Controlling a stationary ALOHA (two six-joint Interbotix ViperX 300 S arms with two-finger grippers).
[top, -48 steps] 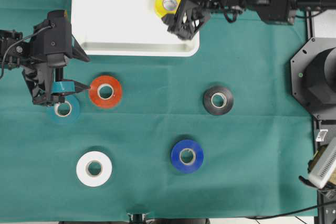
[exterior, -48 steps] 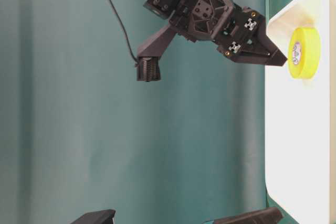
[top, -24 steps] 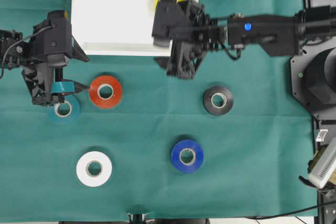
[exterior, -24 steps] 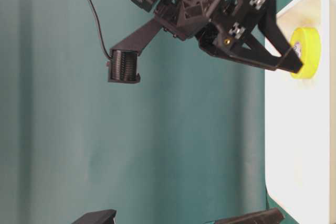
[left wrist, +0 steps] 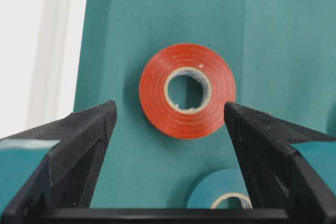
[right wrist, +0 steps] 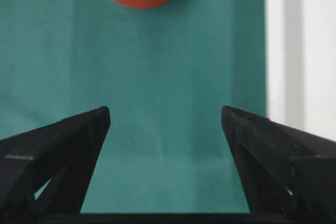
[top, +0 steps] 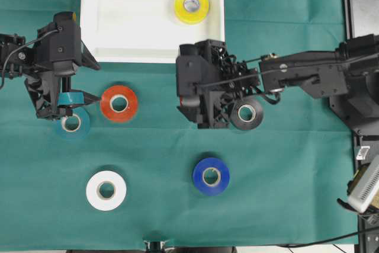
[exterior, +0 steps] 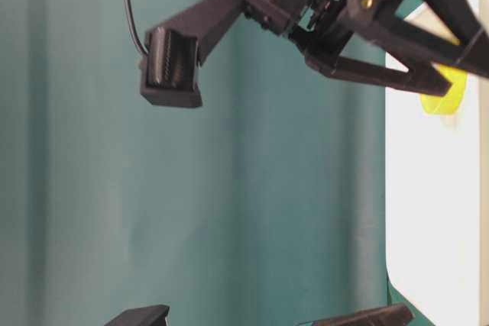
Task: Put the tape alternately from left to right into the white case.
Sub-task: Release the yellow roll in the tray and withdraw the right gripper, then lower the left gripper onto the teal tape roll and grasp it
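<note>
Yellow tape [top: 191, 5] lies in your white case [top: 118, 34].
Your left gripper [top: 77, 100] and right gripper [top: 204, 108] both gape wide, empty; five rolls sit on the cloth [top: 160, 205].

Both arms reach toward the middle, left tool [left wrist: 168, 124] and right tool [right wrist: 165, 124] spread wide, gripping nothing.

A green cloth [top: 154, 205] covers the table. Directly on it lie the white case [top: 118, 28] at the top, and the teal [top: 75, 124], red-orange [top: 119, 103], black [top: 247, 114], blue [top: 211, 176] and white [top: 106, 191] rolls, all well apart except teal and red-orange, which sit near each other.
</note>
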